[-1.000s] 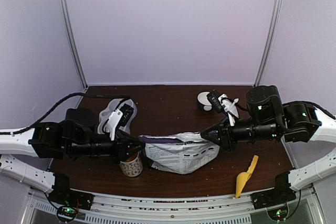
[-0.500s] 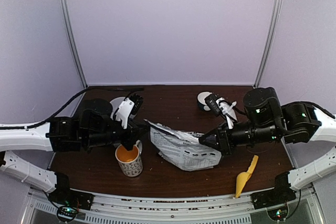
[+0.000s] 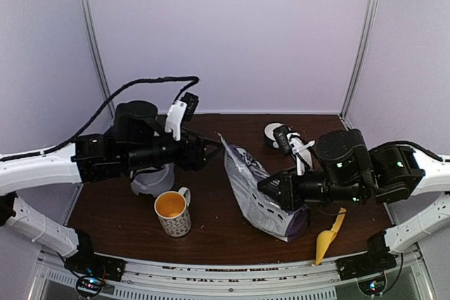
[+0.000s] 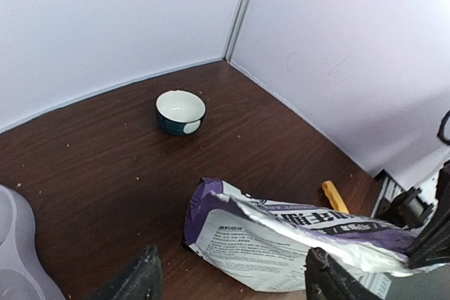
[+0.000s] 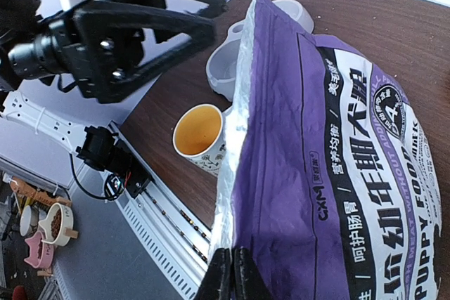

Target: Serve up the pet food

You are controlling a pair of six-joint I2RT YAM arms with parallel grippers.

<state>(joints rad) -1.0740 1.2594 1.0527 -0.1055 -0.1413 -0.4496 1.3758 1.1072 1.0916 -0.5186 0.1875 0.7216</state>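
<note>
- Purple foil "PUPPY FOOD" bag (image 3: 256,187) is hanging tilted above the brown tabletop (image 3: 211,237), presumably keeping the kibble hidden inside.
- Right fingers (image 5: 223,272) are pinching the bag's silvery edge, closed tight on it.
- Left fingers (image 4: 137,279) are hanging wide apart near the bag's top, holding nothing.
- Likely the bag is behaving soft, crinkly, slippery and bottom-heavy; gripping a stiffer seamed edge looks safest.
</note>
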